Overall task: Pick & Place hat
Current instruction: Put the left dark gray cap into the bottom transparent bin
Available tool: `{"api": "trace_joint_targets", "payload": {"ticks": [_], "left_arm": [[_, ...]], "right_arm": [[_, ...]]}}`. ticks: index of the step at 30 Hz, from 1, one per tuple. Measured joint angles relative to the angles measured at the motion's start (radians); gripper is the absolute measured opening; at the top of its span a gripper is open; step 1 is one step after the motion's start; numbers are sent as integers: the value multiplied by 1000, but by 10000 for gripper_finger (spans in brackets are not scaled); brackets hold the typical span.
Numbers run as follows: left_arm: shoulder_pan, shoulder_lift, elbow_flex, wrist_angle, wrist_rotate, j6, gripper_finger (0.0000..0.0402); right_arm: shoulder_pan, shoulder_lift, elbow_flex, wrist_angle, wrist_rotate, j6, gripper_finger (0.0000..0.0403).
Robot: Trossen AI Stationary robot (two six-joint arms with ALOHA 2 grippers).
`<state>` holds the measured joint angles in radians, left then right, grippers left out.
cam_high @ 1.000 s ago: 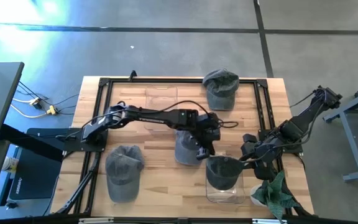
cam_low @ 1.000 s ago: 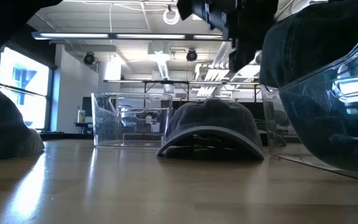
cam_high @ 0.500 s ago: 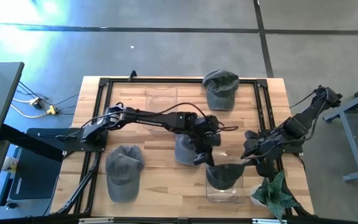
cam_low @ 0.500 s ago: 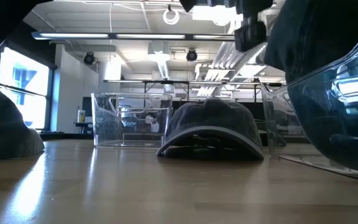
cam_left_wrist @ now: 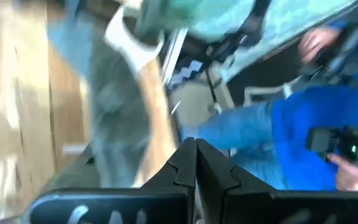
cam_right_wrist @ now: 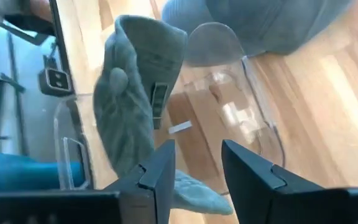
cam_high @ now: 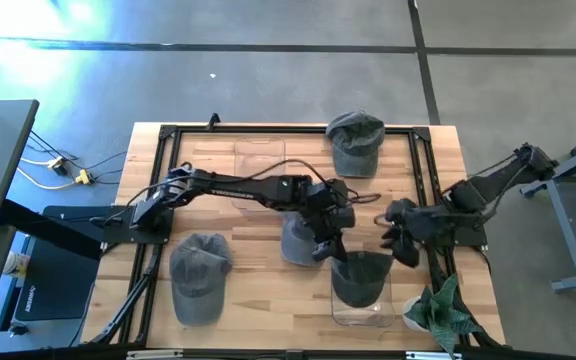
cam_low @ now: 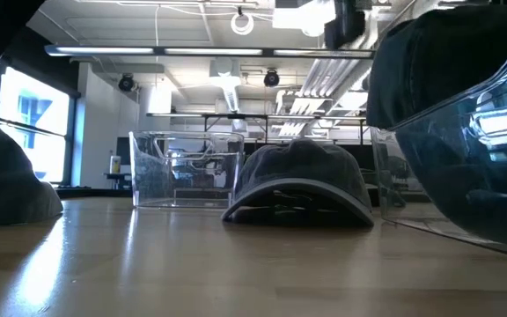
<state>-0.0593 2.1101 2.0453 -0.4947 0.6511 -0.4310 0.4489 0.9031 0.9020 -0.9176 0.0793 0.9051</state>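
A grey cap (cam_high: 361, 278) sits in the clear bin (cam_high: 363, 312) at the table's near right; it also shows in the low view (cam_low: 447, 62) and the right wrist view (cam_right_wrist: 135, 106). My left gripper (cam_high: 326, 243) hangs shut just above the bin's far-left corner, its fingers meeting in the left wrist view (cam_left_wrist: 195, 152). My right gripper (cam_high: 400, 240) is open, a little to the right of the bin and beyond it, with nothing between its fingers (cam_right_wrist: 197, 165). A second cap (cam_high: 296, 240) lies on its brim mid-table, beside the left gripper.
Two more caps lie on the table, one at the near left (cam_high: 200, 275) and one at the far edge (cam_high: 356, 140). A second clear bin (cam_high: 259, 160) stands at the far middle. A green plant (cam_high: 443, 310) sits at the near right corner. A person in blue (cam_left_wrist: 316, 137) shows in the left wrist view.
My right gripper has drawn back from the bin, toward the table's far side. My left gripper dipped toward the bin and came back up. The cap in the bin shifted and has settled back.
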Motion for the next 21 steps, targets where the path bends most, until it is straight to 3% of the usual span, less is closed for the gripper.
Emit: {"api": "trace_joint_targets", "payload": {"ticks": [5, 11, 15, 21], "left_arm": [[-9, -124, 2, -136, -109, 8, 2], [-53, -210, 5, -302, -302, 15, 2], [-118, -235, 2, -486, -374, 14, 2], [-242, -222, 2, -595, -552, -11, 2]], "right_arm": [[-186, 40, 0, 33, -128, -85, 114], [-383, 190, 0, 116, -329, -257, 95], [-439, 314, 0, 236, -508, -331, 85], [-442, 472, 0, 314, -681, -389, 71]]}}
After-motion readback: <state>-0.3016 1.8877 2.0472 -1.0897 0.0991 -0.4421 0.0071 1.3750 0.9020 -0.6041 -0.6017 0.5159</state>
